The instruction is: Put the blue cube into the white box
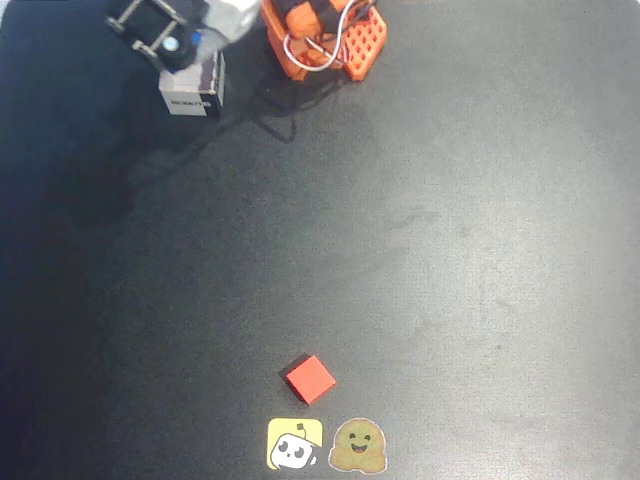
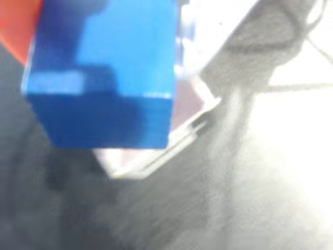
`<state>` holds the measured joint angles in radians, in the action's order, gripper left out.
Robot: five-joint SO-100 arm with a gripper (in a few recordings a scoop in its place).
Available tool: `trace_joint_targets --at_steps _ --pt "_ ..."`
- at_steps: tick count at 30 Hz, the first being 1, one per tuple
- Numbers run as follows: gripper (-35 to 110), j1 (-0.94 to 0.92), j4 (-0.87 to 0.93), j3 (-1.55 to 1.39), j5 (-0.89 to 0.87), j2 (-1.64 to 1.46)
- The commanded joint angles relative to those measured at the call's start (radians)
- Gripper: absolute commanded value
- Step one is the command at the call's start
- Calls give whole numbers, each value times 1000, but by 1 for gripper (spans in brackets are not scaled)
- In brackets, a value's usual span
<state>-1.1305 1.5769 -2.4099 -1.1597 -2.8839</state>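
A: What is at eleven o'clock in the overhead view?

B: The hand (image 1: pixel 172 40) is there, right above the white box (image 1: pixel 193 92). A bit of blue shows in it.

A: Is the hand open?

B: It is closed on the blue cube (image 2: pixel 104 73). In the wrist view the cube is big and close, and the edge of the box sits just under it. I cannot tell if the cube touches the box.

A: What else is on the dark surface (image 1: pixel 450 250)?

B: An orange arm base (image 1: pixel 325 35) at twelve o'clock. A red cube (image 1: pixel 310 379) sits at six o'clock, well apart from the box. Two stickers (image 1: pixel 327 445) lie just below it.
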Motion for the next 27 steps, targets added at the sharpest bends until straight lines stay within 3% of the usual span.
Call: trace_joint_targets --at_steps 1,27 --pt "0 -6 5 -58 -44 -55" --pt "7 -52 -147 -258 -84 -120"
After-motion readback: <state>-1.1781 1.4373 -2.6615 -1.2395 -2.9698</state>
